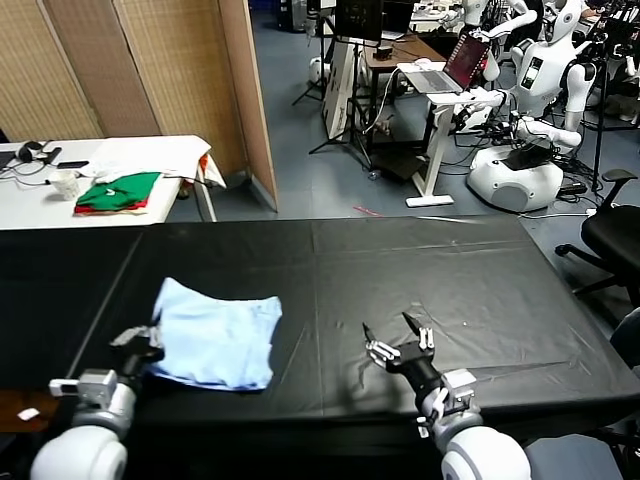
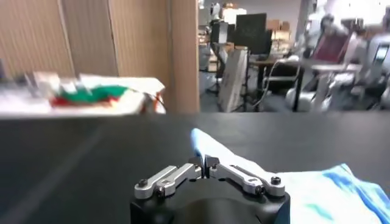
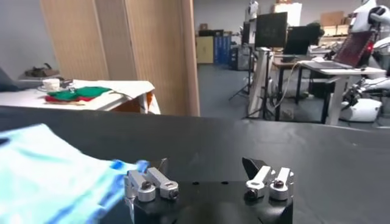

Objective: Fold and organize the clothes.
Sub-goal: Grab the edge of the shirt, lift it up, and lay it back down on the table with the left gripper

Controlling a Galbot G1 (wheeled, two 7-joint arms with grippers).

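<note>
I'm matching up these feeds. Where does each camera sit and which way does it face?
Head: high on the robot, looking down at the black table, T-shirt, left gripper and right gripper.
Left wrist: behind the shut left gripper, pinching the T-shirt.
Right wrist: behind the open right gripper.
All show the T-shirt.

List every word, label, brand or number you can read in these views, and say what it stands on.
None can be read.
Light-blue T-shirt on the black table: no lettering legible.
Laptop on the far desk: reddish screen, content too small to read.
Green and red folded garments on the white table: no print visible.
</note>
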